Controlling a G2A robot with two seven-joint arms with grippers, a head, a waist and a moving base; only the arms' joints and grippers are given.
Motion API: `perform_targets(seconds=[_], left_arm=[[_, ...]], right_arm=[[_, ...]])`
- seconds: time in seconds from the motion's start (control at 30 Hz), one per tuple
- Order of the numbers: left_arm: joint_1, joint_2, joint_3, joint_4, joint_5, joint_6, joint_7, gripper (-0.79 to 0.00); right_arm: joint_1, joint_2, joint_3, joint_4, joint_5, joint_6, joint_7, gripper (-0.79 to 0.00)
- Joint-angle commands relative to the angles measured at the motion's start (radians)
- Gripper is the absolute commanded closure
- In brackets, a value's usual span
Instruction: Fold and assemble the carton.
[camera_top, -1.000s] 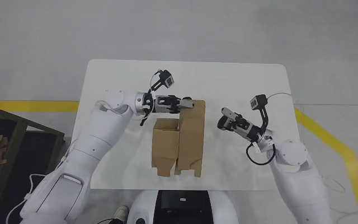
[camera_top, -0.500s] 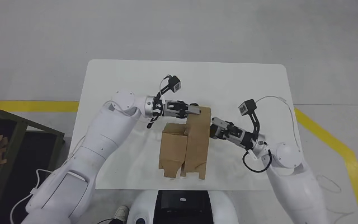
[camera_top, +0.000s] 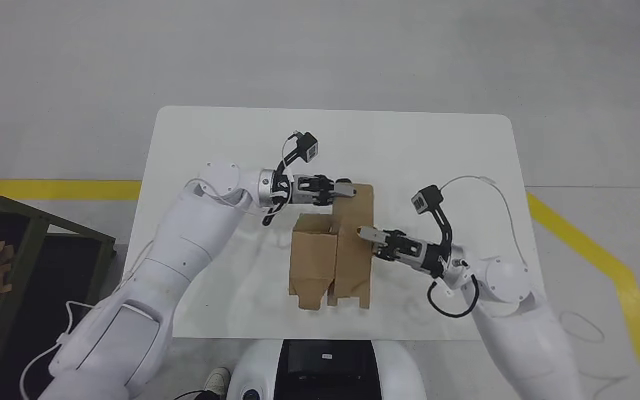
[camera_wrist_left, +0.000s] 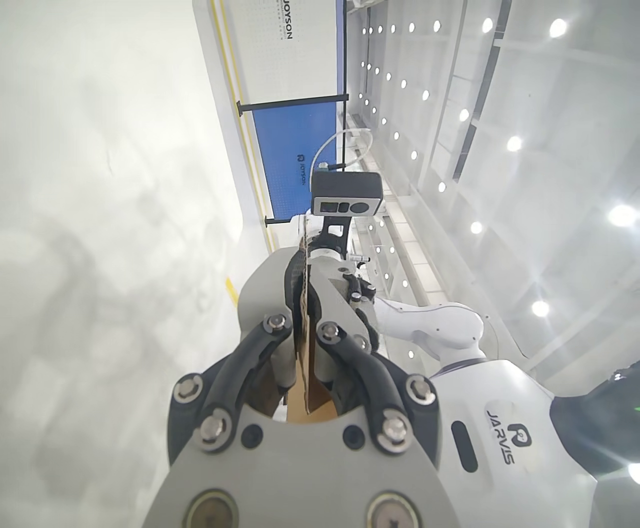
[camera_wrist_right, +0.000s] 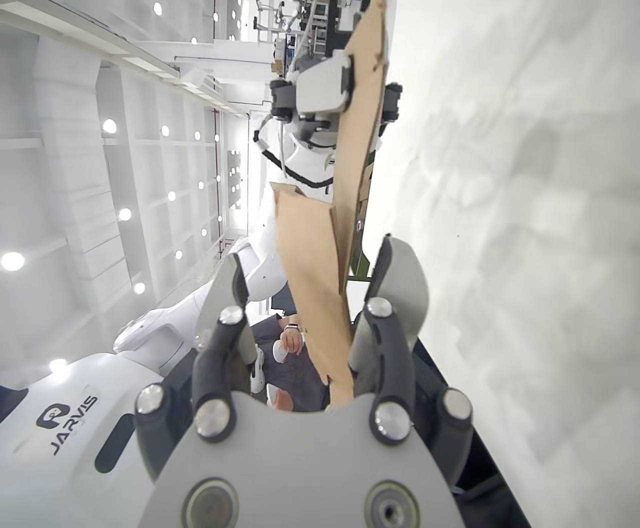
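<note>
While carton (camera_top: 335, 250) is held at middle of table (camera_top: 450, 150), far edge clamped by left end effector (camera_top: 343, 190), right end effector (camera_top: 366, 235) spread open around side panel; panel could be creased if closed off-line.

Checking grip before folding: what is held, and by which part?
The left gripper pinches the partly opened brown cardboard carton by its far edge; the right gripper stands open astride a side panel, holding nothing.
</note>
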Motion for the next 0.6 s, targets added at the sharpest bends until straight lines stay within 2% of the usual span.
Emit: perform_targets(seconds=[0.0,0.1,0.2,0.23,0.33,0.37,0.4,0.43,0.57], left_arm=[[0.000,-0.002,-0.001,-0.006,-0.005,0.004,-0.007,0.000],[0.000,-0.002,-0.006,-0.010,-0.007,0.005,-0.016,0.000],[0.002,-0.003,-0.015,-0.008,-0.022,0.011,-0.019,0.000],[0.002,-0.003,-0.018,-0.007,-0.028,0.014,-0.020,0.000],[0.004,-0.004,-0.031,-0.004,-0.052,0.022,-0.021,0.000],[0.005,-0.004,-0.035,-0.006,-0.059,0.024,-0.022,-0.028],[0.006,-0.005,-0.038,-0.009,-0.066,0.025,-0.026,-0.483],[0.007,-0.005,-0.042,-0.011,-0.074,0.027,-0.029,-0.785],[0.007,-0.003,-0.066,-0.008,-0.093,0.036,-0.004,-0.785]], right_arm=[[0.003,0.000,-0.005,0.004,-0.001,-0.001,0.002,-0.256],[0.007,0.001,-0.010,0.007,0.000,-0.002,0.008,-0.203],[0.008,0.003,-0.013,0.009,0.004,-0.002,0.013,-0.099],[0.009,0.003,-0.013,0.009,0.006,-0.002,0.014,-0.018],[0.009,0.004,-0.015,0.011,0.016,-0.002,0.015,0.000],[0.009,0.004,-0.016,0.012,0.021,-0.002,0.012,0.000],[0.009,0.004,-0.016,0.014,0.025,-0.003,0.010,0.000],[0.009,0.005,-0.015,0.015,0.027,-0.003,0.007,0.000],[0.012,0.005,-0.013,0.021,0.047,-0.003,-0.007,0.000]])
